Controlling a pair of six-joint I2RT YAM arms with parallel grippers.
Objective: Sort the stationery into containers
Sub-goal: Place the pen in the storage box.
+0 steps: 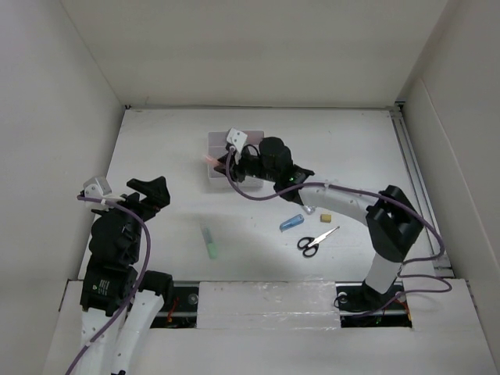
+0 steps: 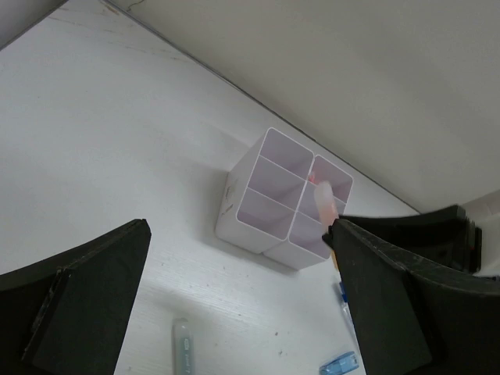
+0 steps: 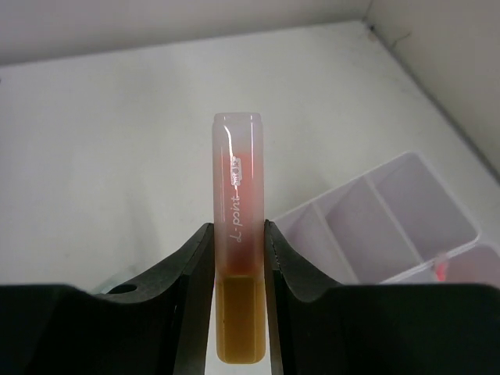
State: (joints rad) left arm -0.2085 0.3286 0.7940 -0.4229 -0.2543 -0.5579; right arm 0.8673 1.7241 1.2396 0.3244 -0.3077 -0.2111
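My right gripper (image 3: 238,246) is shut on an orange-yellow highlighter (image 3: 238,195) with a clear pinkish cap. In the top view the right gripper (image 1: 226,162) holds the highlighter (image 1: 209,160) over the left side of the white containers (image 1: 254,137). The containers also show in the right wrist view (image 3: 367,211), and a red item (image 3: 440,266) lies in one compartment. My left gripper (image 1: 154,190) is open and empty, well to the containers' left. On the table lie a green highlighter (image 1: 208,242), a blue highlighter (image 1: 291,223), black-handled scissors (image 1: 316,241) and a tan eraser (image 1: 326,216).
The left wrist view shows the containers (image 2: 269,199), the held highlighter (image 2: 324,199), the green highlighter (image 2: 182,344) and the blue highlighter (image 2: 340,363). White walls close in the table at the back and both sides. My right arm (image 1: 344,199) stretches across the middle.
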